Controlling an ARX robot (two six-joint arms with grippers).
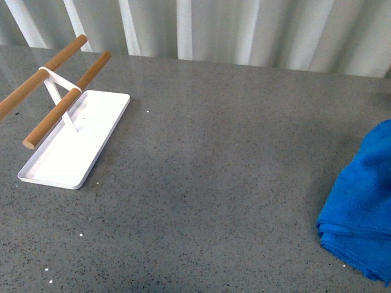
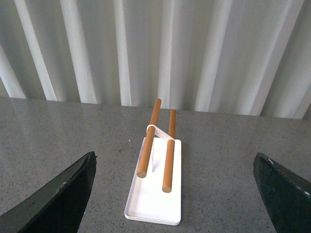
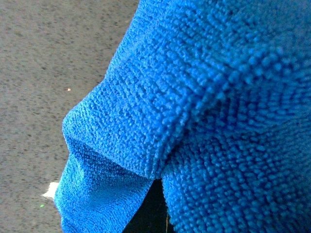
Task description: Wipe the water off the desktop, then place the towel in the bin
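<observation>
Fuzzy blue towel (image 1: 360, 207) bunched in soft folds at near right of speckled grey desktop (image 1: 214, 183), well apart from left pincer (image 2: 174, 155), spread wide open. Blocks right wrist view mostly; cannot tell right pincer's grip.

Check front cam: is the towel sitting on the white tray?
No, the towel is at the far right edge of the front view, well apart from the white tray on the left.

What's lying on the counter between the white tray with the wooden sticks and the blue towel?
Nothing: in the front view, only bare speckled desktop stretches between the white tray and the towel.
</observation>
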